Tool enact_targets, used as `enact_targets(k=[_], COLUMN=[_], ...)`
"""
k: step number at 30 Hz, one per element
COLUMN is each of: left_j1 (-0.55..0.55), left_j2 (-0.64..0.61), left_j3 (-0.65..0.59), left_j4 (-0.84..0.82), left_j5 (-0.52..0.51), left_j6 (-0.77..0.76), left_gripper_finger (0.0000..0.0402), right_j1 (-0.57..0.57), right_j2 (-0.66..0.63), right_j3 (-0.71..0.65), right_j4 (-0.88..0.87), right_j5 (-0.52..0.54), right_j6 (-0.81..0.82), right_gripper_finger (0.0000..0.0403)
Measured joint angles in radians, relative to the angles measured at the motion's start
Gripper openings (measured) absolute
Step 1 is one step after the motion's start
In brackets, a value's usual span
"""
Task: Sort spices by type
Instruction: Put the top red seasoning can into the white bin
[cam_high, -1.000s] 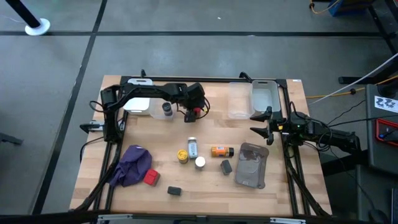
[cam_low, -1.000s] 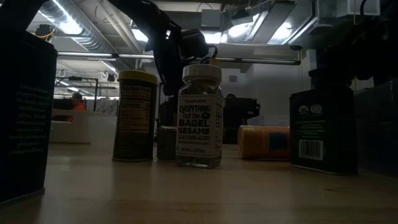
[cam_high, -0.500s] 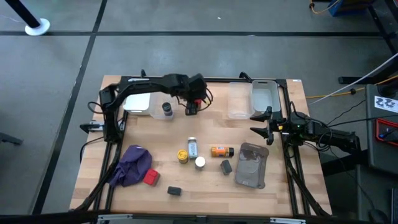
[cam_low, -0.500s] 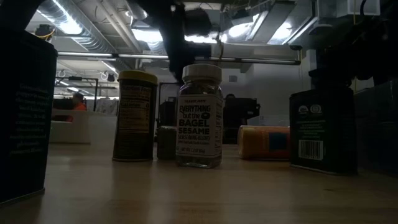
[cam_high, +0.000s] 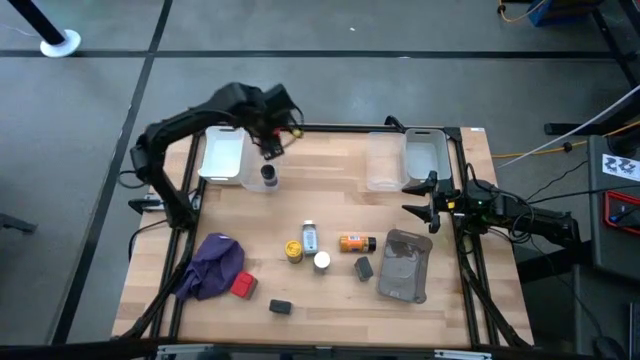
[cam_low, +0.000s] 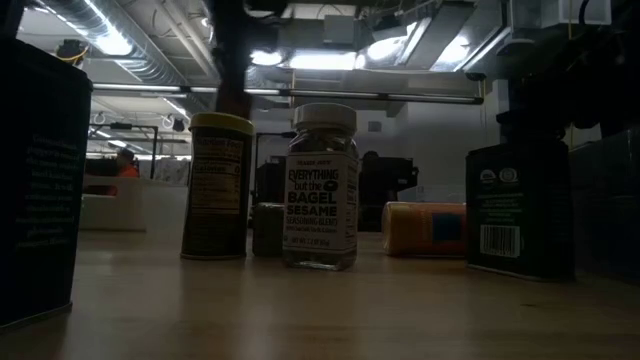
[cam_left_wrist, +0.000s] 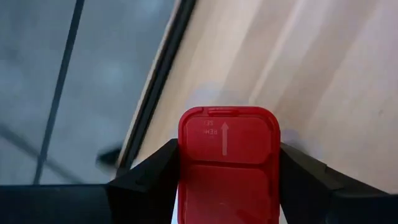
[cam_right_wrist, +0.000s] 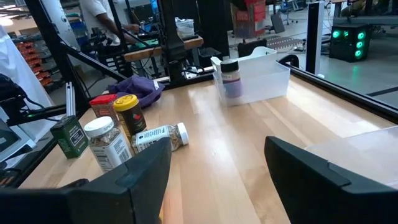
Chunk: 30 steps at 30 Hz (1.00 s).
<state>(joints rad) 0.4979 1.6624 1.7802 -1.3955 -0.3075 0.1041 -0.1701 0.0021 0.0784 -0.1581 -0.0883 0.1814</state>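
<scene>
My left gripper (cam_high: 270, 146) hangs high over the table's far left, by the white bin (cam_high: 222, 156), shut on a red cube (cam_left_wrist: 227, 155). The other spices rest on the table's middle. They are a lying white-capped bottle (cam_high: 309, 237), a yellow-lidded jar (cam_high: 293, 250), a white-capped jar (cam_high: 322, 261), an orange bottle (cam_high: 355, 243), two dark grey blocks (cam_high: 364, 267) (cam_high: 281, 307) and a second red cube (cam_high: 244, 285). One bottle (cam_high: 268, 176) stands in a clear bin. My right gripper (cam_high: 425, 197) waits open at the right edge. My left gripper pinches the red cube by two opposite sides (cam_left_wrist: 181, 168), one dark finger (cam_left_wrist: 146, 180) on each. The fingers slant steeply down from above. The cube's lid with its arrow (cam_left_wrist: 225, 134) faces the wrist camera. It is lifted clear, above the table's far-left edge.
One clear bin and one pale grey-white bin stand at the far right. A purple cloth (cam_high: 212, 265) lies near left and a flat grey pouch (cam_high: 406, 265) near right. Bare wood lies between the bins at the far side.
My left gripper has risen and gone toward the table's far-left corner, turning as it went, with the red cube between its fingers. In the low view the arm has climbed out of the picture's middle.
</scene>
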Motion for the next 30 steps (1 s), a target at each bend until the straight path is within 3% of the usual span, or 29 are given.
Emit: enact_targets(k=[13, 20, 30], left_j1=[0.233, 0.321, 0.343], left_j2=[-0.039, -0.038, -0.043], left_j3=[-0.006, -0.012, -0.334], left_j4=[-0.111, -0.126, 0.015], left_j5=[-0.127, -0.134, -0.148], left_j6=[-0.321, -0.453, -0.467], left_gripper_finger=[0.0201, 0.0204, 0.0204], right_j1=[0.0, 0.0, 0.0], right_j2=[0.0, 0.0, 0.0], right_j3=[0.0, 0.0, -0.001], right_j4=[0.0, 0.0, 0.0], right_j5=[0.0, -0.001, -0.001], right_j6=[0.0, -0.002, -0.003], right_gripper_finger=[0.026, 0.026, 0.026])
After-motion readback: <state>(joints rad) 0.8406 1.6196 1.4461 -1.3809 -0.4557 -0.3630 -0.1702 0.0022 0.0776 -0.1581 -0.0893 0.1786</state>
